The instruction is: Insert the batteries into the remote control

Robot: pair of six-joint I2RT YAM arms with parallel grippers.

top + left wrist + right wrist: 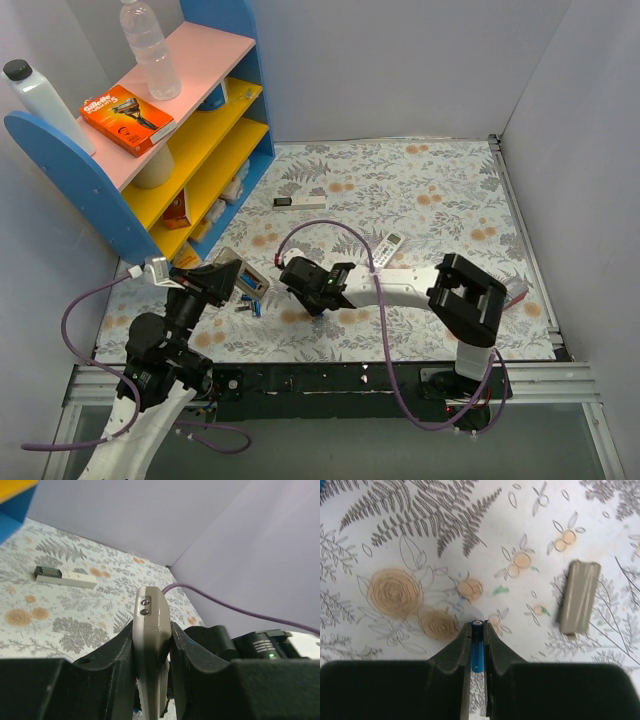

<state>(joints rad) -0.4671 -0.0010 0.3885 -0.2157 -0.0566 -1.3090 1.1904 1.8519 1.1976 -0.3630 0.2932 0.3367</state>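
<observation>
**A:** Stuck on the loading step. Got the left tool (152, 636) clamped snug on the remote control (151, 611), held up off the tabletop (420, 190), LED end pointing away from the wrist. Got the right tool (478, 629) shut down to a sliver on one blue battery (477, 655), gripped lengthwise with a silver end poking out front. Any tips?

**B:** Reads like mid-handoff. Going by the top view, putting the remote control at 9 o'clock of the right tool, near but apart. Spotting the other batteries (248, 306) loose on the tabletop at 6 o'clock of the remote. Also seeing a grey ridged cover (579, 596) lying flat at 2 o'clock of the held battery in the right wrist view, so probably dealing with an open bay. Can't tell which way the bay faces, or read any polarity marks.

**A:** So what first?

**B:** Freeze the left tool and angle the bay toward the right one. Line the battery up parallel with its slot before closing in. Go spring end first, press in, then rock the other end down. Watch the fingers: might foul the bay walls with that lengthwise grip, so maybe seat one end and nudge the rest. Let go only once flush.
</observation>
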